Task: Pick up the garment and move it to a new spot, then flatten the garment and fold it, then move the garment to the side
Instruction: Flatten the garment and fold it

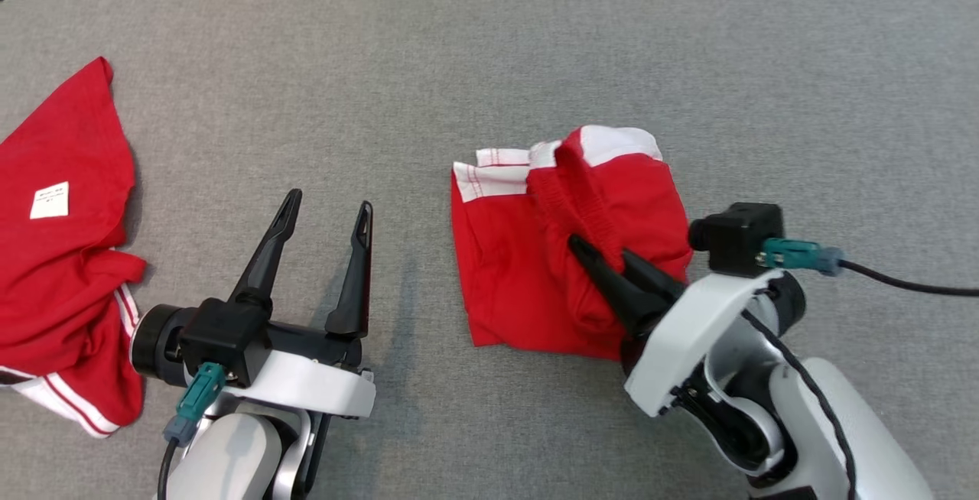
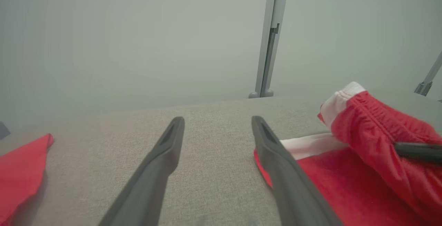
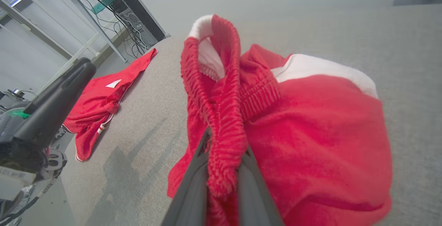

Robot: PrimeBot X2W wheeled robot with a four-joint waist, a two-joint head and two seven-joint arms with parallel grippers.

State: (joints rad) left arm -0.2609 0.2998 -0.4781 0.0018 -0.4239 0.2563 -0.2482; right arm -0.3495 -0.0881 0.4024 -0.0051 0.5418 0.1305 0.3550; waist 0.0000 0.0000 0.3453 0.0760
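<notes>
Surface: grey cloth-covered table (image 1: 489,41); you see open room along its far side.
Red shorts (image 1: 520,278): bunched right of centre, waistband (image 1: 570,194) standing up.
Right gripper (image 1: 601,248): narrowed onto that waistband, gripping it.
Left gripper (image 1: 330,200): spread wide, holding nothing, apart from the shorts' left edge.
Left side: 1 other red garment (image 1: 61,255) near the table's edge.

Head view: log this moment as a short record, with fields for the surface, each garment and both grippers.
surface: grey fabric-covered table
garment in work: red shorts with white trim, bunched, raised at the waistband
right gripper: shut on the waistband
left gripper: open, fingers over bare table between the two garments
other garment: red garment with white label, crumpled at the table's left edge
</notes>
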